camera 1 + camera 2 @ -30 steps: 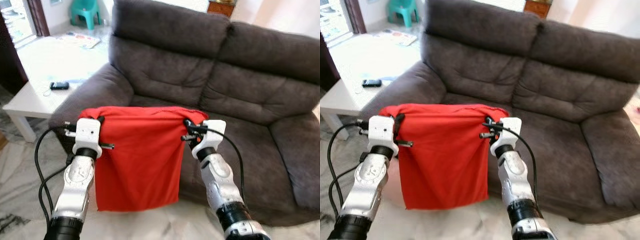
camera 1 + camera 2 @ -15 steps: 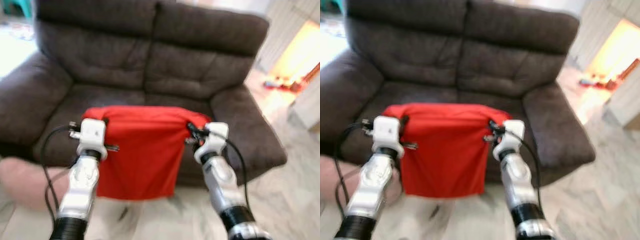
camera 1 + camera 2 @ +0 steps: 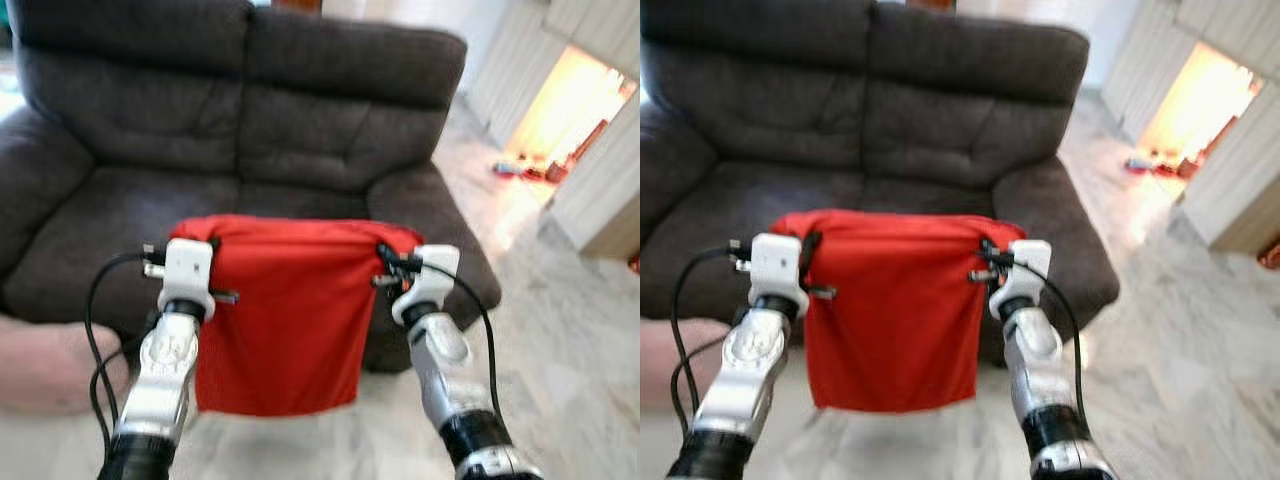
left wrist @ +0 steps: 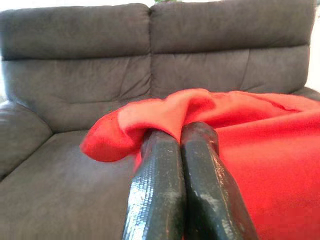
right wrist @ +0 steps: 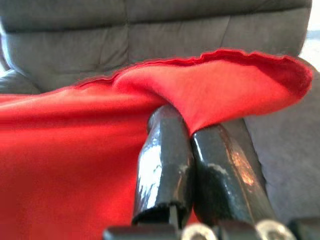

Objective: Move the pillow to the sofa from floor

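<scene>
Flat red cloth off floor, hanging before dark grey sofa [image 3: 250, 130]. Left pincer [image 3: 207, 243] and right pincer [image 3: 384, 255] each clamped on top corner. I judge: lift done; drop onto seat left.

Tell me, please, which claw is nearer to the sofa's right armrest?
Right. The right claw grips the red cloth at the corner just before that armrest; the left claw grips the far corner.

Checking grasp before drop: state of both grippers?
Left gripper: closed on the red cloth, top corner.
Right gripper: closed on its other top corner.
</scene>
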Tool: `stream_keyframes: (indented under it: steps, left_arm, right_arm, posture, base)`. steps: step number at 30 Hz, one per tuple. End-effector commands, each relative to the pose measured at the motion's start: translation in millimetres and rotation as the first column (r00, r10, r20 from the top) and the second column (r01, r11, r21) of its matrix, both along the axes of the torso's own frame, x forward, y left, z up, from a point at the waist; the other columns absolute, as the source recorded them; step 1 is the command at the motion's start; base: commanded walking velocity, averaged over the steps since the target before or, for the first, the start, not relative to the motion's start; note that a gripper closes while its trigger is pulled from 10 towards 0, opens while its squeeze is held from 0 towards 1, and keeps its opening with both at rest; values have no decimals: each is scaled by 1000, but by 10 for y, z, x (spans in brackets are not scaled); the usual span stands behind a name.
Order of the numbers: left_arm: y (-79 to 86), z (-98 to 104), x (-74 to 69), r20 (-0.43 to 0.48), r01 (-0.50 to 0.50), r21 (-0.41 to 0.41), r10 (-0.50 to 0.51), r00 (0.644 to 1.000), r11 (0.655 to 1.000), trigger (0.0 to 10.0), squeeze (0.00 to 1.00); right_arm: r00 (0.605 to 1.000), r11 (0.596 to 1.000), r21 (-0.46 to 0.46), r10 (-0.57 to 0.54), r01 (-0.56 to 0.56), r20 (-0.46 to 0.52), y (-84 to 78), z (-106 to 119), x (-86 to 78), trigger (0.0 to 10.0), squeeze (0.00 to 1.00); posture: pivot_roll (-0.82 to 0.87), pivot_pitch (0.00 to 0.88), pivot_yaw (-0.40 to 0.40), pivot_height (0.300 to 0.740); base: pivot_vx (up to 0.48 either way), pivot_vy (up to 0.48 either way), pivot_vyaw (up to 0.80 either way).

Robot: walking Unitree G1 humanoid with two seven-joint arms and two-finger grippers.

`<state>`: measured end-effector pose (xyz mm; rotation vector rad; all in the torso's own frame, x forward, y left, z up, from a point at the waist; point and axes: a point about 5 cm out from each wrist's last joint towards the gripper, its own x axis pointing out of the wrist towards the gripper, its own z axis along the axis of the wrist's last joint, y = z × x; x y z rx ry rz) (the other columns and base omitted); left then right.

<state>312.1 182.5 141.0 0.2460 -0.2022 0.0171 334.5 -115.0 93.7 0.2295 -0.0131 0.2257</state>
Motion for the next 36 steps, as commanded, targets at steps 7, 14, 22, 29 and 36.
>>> stream_keyframes:
  steps: [7,14,22,29,36]
  left_arm:
    - [17,261,34,101,-8,6,8,995,1000,10000,0]
    - [-17,268,45,87,26,19,-27,996,999,10000,0]
    - [11,294,68,90,25,16,-26,996,1000,10000,0]
    - [-71,297,26,97,66,6,-66,993,998,10000,0]
    - [-38,493,-6,170,37,42,-44,984,998,10000,0]
  right_arm:
    - [994,998,6,-70,70,89,-152,185,49,10000,0]
    - [994,996,0,-84,84,73,-145,102,7,10000,0]
    - [995,997,13,-76,76,69,-49,57,-53,10000,0]
    - [994,997,9,-76,75,78,-41,60,-75,10000,0]
    - [984,997,-11,-69,71,162,-20,278,-34,10000,0]
  posture:
    - [150,0,-166,740]
    - [147,0,-117,740]
    - [133,0,-99,740]
    - [141,0,-107,740]
    - [145,0,-118,740]
  base:
    - [0,-294,0]
    - [0,0,0]
    - [0,0,0]
    - [0,0,0]
    - [0,0,0]
